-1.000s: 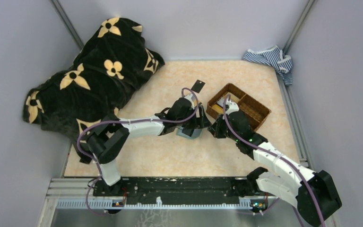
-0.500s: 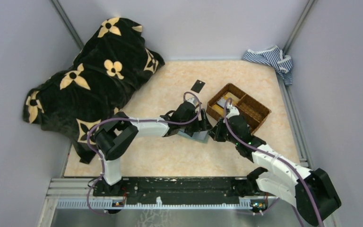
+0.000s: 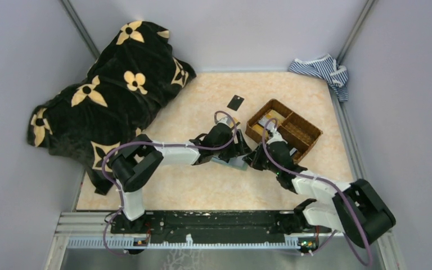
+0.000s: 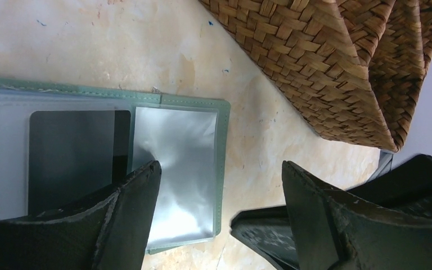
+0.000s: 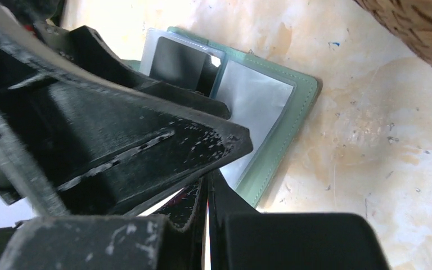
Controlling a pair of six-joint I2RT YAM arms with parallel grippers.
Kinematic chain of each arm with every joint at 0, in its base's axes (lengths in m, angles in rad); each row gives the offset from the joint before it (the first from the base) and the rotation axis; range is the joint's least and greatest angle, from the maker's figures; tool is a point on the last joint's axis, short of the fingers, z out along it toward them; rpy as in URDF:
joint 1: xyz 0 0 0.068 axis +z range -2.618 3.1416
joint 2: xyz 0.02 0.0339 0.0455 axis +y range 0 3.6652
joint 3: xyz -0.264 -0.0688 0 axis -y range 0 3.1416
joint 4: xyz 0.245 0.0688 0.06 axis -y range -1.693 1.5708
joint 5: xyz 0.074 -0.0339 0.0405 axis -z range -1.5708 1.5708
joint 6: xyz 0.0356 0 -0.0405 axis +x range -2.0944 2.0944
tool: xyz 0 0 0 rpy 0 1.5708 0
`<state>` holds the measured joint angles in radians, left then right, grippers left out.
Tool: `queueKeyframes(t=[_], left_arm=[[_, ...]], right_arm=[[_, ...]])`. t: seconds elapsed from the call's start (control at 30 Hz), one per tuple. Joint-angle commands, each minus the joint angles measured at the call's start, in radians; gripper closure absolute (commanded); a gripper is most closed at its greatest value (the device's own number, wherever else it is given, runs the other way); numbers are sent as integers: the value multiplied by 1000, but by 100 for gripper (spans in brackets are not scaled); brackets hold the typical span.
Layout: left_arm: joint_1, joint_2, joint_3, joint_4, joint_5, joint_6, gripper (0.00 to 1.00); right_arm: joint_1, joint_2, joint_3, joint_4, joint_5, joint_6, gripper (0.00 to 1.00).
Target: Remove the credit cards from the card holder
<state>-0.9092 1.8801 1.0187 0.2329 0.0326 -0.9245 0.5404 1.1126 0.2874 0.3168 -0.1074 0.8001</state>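
The card holder (image 4: pixel 223 140) lies open on the table (image 4: pixel 146 45) beside a woven basket (image 4: pixel 326 67), with a pale credit card (image 4: pixel 174 169) seemingly pocketed. The left gripper (image 4: pixel 220 169) has its fingers spread over the holder, while the right gripper (image 5: pixel 208 191) has its fingers pressed together (at its edge). Next: pinch the card and slide it out.

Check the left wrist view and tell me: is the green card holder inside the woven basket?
No, the card holder lies open on the table, apart from the basket.

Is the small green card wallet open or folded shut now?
Open. The sage-green bifold wallet lies spread flat, its inner clear pockets facing up in both wrist views.
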Motion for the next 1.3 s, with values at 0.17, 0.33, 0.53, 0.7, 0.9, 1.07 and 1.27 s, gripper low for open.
queueKeyframes(t=[0.17, 0.33, 0.53, 0.7, 0.9, 1.07, 1.27], left_arm=[[-16, -58, -24, 9, -12, -20, 15], [-16, -104, -37, -6, -40, 8, 15], [-16, -177, 6, -134, -177, 123, 13], [-14, -204, -19, -207, -344, 207, 12], [-5, -217, -94, -192, -408, 231, 11], [-4, -170, -82, -197, -335, 220, 11], [-4, -155, -83, -209, -340, 206, 12]], right_arm=[[-8, 297, -49, 448, -78, 134, 100], [-9, 439, -55, 572, -114, 164, 100], [-8, 475, -44, 586, -121, 165, 100], [-8, 481, -28, 572, -126, 154, 100], [-8, 494, -20, 569, -137, 146, 100], [-8, 510, -13, 579, -147, 145, 100], [-8, 515, -7, 571, -152, 140, 100]])
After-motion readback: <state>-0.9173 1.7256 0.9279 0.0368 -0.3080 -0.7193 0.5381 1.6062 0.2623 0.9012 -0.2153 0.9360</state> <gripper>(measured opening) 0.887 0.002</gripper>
